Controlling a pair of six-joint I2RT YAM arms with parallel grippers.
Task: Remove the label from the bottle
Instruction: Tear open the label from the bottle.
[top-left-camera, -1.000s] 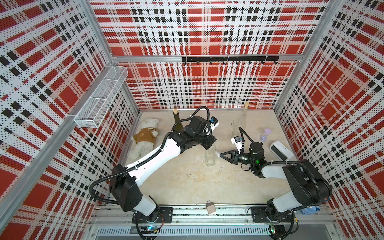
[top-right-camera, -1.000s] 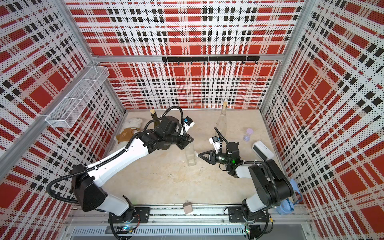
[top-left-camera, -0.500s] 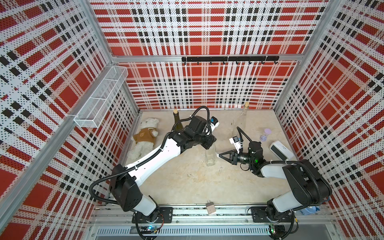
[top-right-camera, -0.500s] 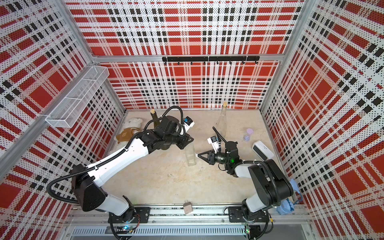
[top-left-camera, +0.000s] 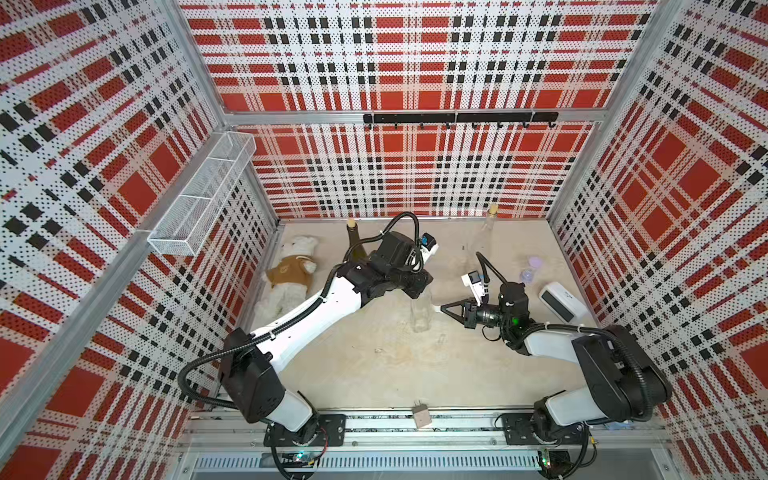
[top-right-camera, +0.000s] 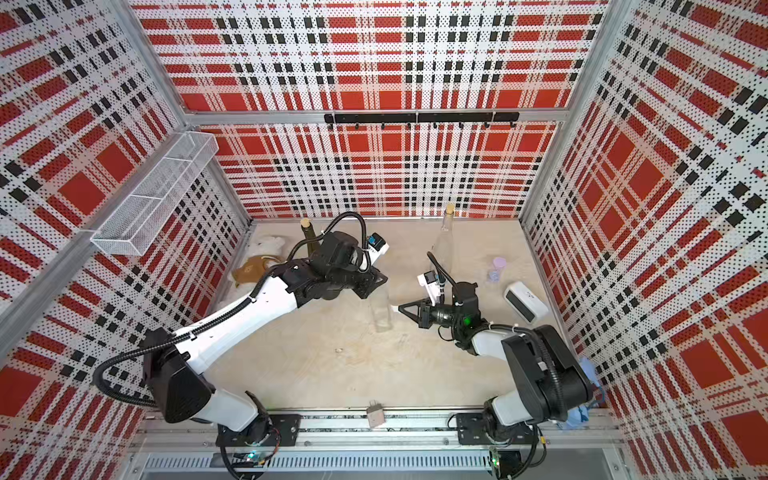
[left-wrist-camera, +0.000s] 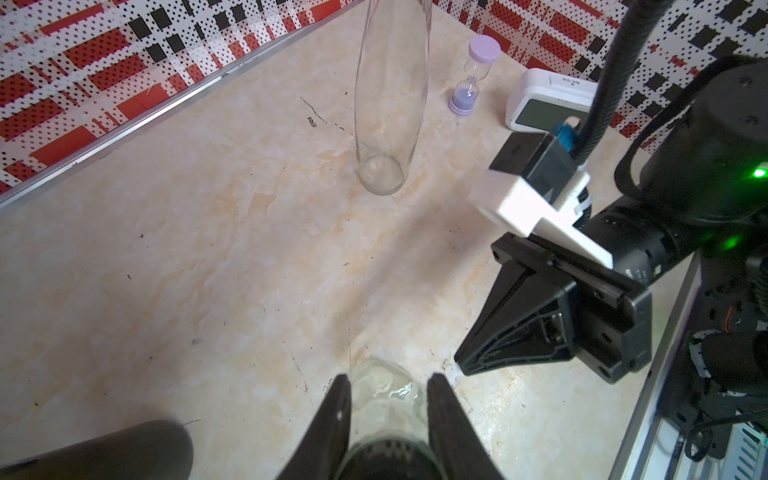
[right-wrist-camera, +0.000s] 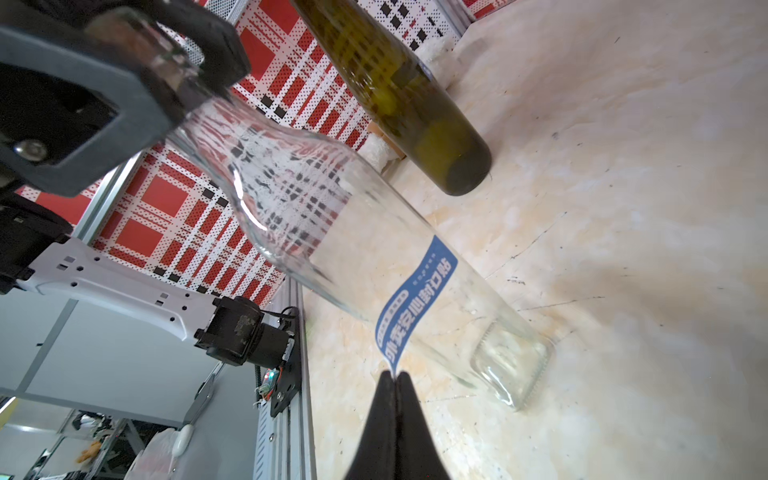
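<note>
Gripping bottle (right-wrist-camera: 291, 187) neck, left gripper (left-wrist-camera: 388, 378) clamped, right gripper (right-wrist-camera: 394, 374) closed (seemingly pinching label (right-wrist-camera: 415, 299) tip)

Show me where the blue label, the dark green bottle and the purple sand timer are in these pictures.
blue label (right-wrist-camera: 416, 302), right wrist view, middle of the printed strip.
dark green bottle (right-wrist-camera: 403, 104), right wrist view, lower body.
purple sand timer (left-wrist-camera: 465, 96), left wrist view, lower bulb.

The clear glass bottle (top-left-camera: 420, 318) stands upright mid-table. Its blue label (right-wrist-camera: 415, 303) with white characters sits on its right side, one end peeled off the glass.
</note>
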